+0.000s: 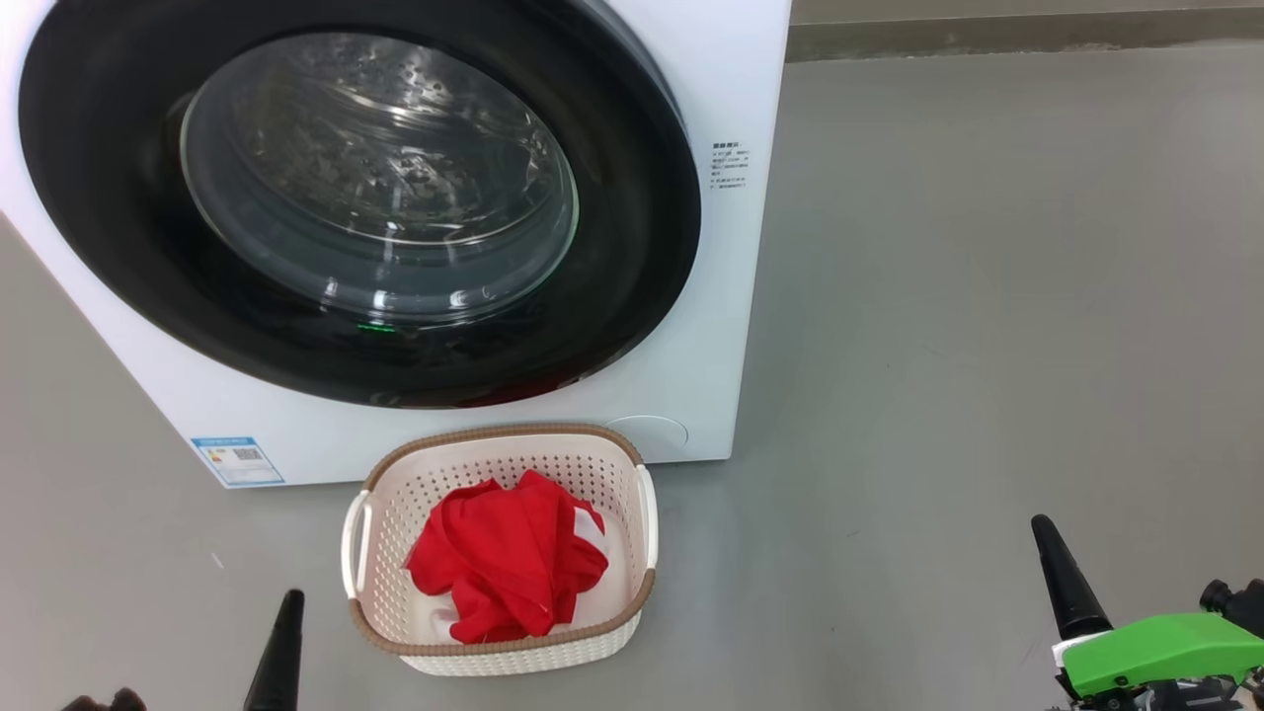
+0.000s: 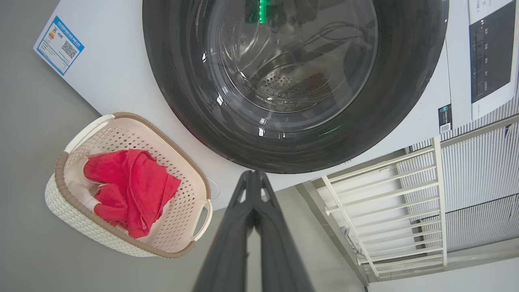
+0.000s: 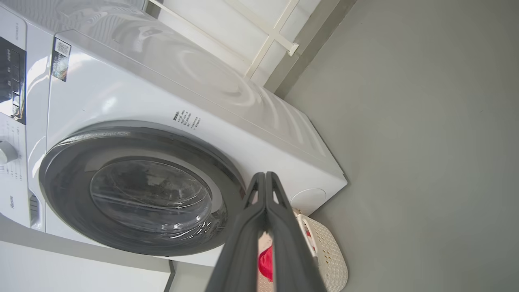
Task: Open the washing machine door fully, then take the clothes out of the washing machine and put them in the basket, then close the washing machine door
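While the left gripper [image 1: 289,607] and right gripper [image 1: 1043,530] are hovering pressed together in the lower corners, the basket [image 1: 395,513] of red clothes [image 1: 509,563] is sitting between them.

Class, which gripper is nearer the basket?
Left. The left gripper is close beside the basket, on its left; the right gripper is far off to its right.

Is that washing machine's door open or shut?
Shut: the washing machine door lies flush against the washing machine, no gap showing.
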Tool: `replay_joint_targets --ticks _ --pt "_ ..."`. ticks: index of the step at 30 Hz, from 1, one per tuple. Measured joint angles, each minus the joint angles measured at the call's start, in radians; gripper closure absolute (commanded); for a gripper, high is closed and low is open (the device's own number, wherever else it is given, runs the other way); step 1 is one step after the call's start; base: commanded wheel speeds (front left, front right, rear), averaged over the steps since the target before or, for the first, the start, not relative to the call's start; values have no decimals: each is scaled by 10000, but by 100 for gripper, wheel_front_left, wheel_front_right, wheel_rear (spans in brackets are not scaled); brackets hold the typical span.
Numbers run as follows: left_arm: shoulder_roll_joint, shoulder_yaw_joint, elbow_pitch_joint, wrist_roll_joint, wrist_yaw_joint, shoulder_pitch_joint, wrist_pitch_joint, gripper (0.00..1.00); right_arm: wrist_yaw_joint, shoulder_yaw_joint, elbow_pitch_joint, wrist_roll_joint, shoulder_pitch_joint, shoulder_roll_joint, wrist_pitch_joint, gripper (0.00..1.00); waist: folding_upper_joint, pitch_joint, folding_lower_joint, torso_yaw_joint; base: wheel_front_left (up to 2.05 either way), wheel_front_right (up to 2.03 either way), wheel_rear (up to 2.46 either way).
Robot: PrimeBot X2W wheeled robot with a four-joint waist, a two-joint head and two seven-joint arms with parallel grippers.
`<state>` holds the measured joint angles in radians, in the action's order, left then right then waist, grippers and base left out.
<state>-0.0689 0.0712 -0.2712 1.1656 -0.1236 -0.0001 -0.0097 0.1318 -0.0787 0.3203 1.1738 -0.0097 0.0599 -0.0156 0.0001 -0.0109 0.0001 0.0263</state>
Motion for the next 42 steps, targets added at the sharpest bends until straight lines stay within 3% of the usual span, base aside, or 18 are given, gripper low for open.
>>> replay_joint_targets --ticks 42 --pt "259 67 13 4276 -2 -664 1175 100 -4 -470 -424 4130 -530 -142 1223 100 0 78 -1 -261 0 0 0"
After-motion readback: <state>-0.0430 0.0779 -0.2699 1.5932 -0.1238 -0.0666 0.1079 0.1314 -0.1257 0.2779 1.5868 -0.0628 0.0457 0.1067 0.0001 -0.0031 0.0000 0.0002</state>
